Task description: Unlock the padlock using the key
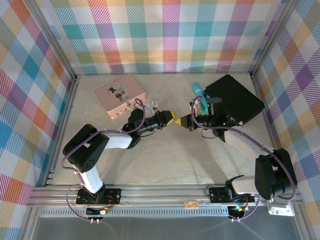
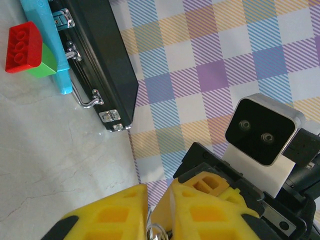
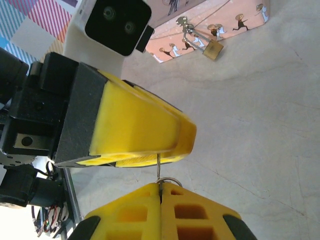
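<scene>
The pink rectangular tin (image 3: pixel 220 15) sits at the top of the right wrist view. The small brass padlock (image 3: pixel 214 49) hangs at its latch, well apart from both grippers. At mid-frame overhead, the right gripper (image 3: pixel 160 189) is clamped on the slim key (image 3: pixel 158 167) — an edge-on metal sliver with a wire ring. The left gripper (image 2: pixel 150 202) has drawn nearly together over the key's far end — whether it truly pinches I cannot tell. If the right gripper releases early, the key could drop or twist askew.

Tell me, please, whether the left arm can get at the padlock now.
Probably yes: the padlock hangs from the pink tin, bare table before it, close to the left fingers, though they are closing on the key.
</scene>
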